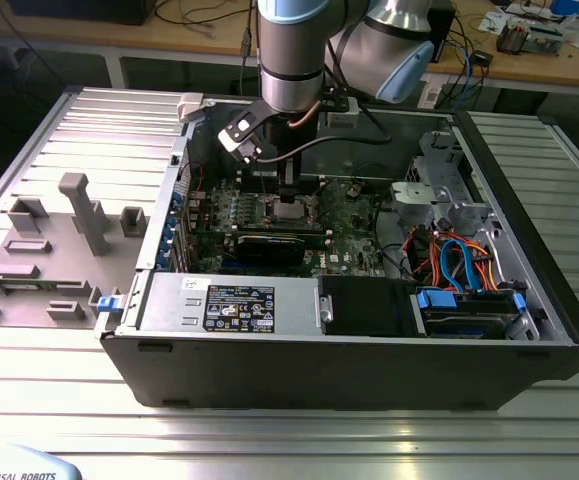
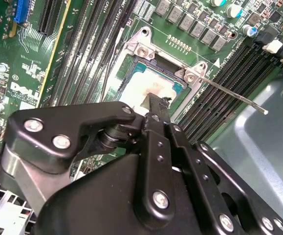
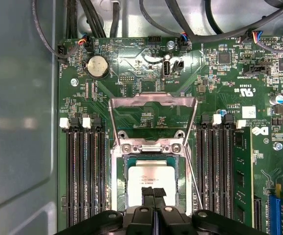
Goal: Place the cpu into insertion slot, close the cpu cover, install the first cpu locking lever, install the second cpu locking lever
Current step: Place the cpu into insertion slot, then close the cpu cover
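**Cpu [image 3: 151, 174] seated, latching not yet done**

In the first wrist view the cpu lies flat in the insertion slot [image 3: 118, 181] at lower centre of the frame. The end effector [image 3: 153, 191] hangs just over it, its fingers [image 3: 147, 196] drawn together and gripping nothing. Whether the tips touch the metal top cannot be told. The cpu cover [image 3: 153, 99] stands tilted back at mid-frame, which leaves the socket open from above. At centre right of the second wrist view a locking lever [image 2: 234, 96] juts out unlatched, likely so the cover can swing. In the exterior view the arm [image 1: 289, 50] reaches down into the computer case [image 1: 369, 370] on the tabletop [image 1: 529, 440].
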Robot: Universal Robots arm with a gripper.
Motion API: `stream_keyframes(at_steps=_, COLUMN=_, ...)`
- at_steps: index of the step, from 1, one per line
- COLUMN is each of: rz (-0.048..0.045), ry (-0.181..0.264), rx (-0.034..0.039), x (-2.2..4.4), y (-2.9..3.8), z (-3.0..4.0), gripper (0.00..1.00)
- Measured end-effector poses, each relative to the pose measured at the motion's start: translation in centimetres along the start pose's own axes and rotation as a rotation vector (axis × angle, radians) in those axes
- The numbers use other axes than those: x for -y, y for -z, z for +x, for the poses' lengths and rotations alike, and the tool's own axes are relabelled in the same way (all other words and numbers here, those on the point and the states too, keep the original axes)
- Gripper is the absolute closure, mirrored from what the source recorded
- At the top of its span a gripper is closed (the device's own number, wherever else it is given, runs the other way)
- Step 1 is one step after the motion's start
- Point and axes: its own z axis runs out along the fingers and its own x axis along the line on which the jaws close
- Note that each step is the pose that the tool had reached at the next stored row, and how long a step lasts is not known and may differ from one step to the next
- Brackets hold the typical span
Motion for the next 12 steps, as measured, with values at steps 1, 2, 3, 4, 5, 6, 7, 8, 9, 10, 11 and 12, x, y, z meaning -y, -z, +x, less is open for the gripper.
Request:
stream_keyframes(at_steps=1, rz=0.0001, ry=0.000, rx=-0.0003, x=0.00, y=0.00, z=0.00, gripper=0.89)
stream_keyframes(at_steps=2, rz=0.0001, ry=0.000, rx=-0.0002, x=0.00, y=0.00, z=0.00, gripper=0.89)
stream_keyframes(at_steps=3, rz=0.0000, ry=0.000, rx=-0.0002, x=0.00, y=0.00, z=0.00, gripper=0.89)
stream_keyframes(at_steps=4, rz=0.0000, ry=0.000, rx=0.0003, x=0.00, y=0.00, z=0.00, gripper=0.89)
stream_keyframes(at_steps=5, rz=0.0000, ry=0.000, rx=0.0007, x=0.00, y=0.00, z=0.00, gripper=0.89)
stream_keyframes(at_steps=6, rz=0.0000, ry=0.000, rx=0.0008, x=0.00, y=0.00, z=0.00, gripper=0.89)
stream_keyframes(at_steps=7, rz=0.0001, ry=0.000, rx=0.0008, x=0.00, y=0.00, z=0.00, gripper=0.89)
stream_keyframes(at_steps=8, rz=0.0000, ry=0.000, rx=0.0009, x=0.00, y=0.00, z=0.00, gripper=0.89)
stream_keyframes(at_steps=9, rz=0.0000, ry=0.000, rx=0.0010, x=-0.01, y=0.00, z=0.00, gripper=0.89)
stream_keyframes(at_steps=10, rz=0.0001, ry=0.000, rx=0.0011, x=0.00, y=0.00, z=0.00, gripper=0.89)
stream_keyframes(at_steps=11, rz=0.0001, ry=0.000, rx=0.0011, x=0.00, y=0.00, z=0.00, gripper=0.89)
stream_keyframes(at_steps=12, rz=0.0001, ry=0.000, rx=0.0012, x=0.00, y=0.00, z=0.00, gripper=0.89)
